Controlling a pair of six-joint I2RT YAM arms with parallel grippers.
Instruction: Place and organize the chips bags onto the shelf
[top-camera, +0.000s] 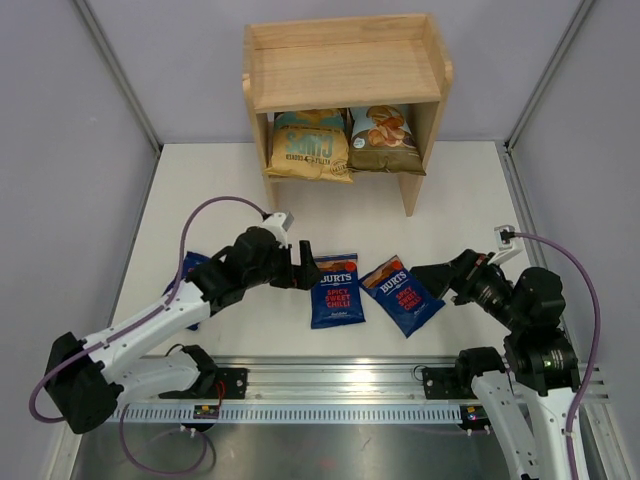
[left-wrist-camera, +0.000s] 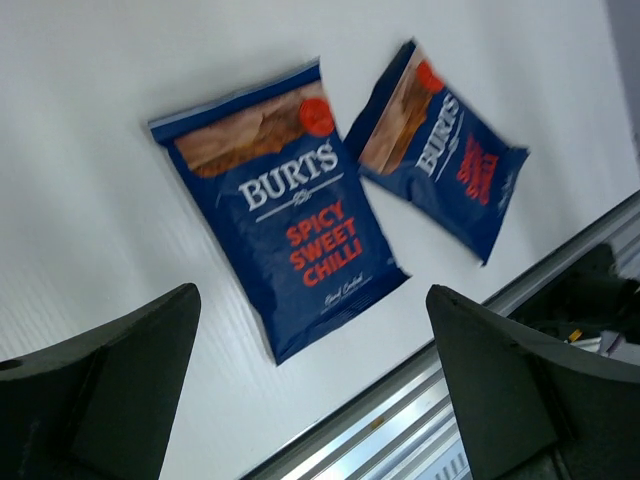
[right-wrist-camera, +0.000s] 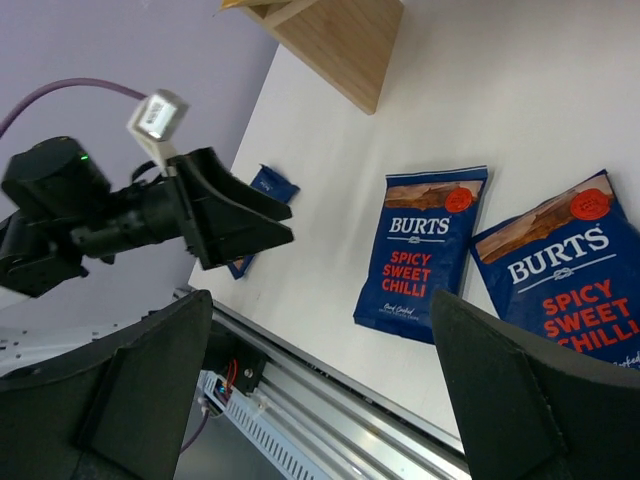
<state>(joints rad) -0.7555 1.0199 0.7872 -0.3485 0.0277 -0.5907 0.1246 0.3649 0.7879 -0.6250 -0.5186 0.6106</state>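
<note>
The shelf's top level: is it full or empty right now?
Empty. On the shelf, the top board shows only bare wood; the tan-and-teal bag and the olive bag sit on the lower level.

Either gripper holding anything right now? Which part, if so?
Nothing held. The left gripper and right gripper are open and empty; the middle Burts bag and right Burts bag lie flat on the table.
</note>
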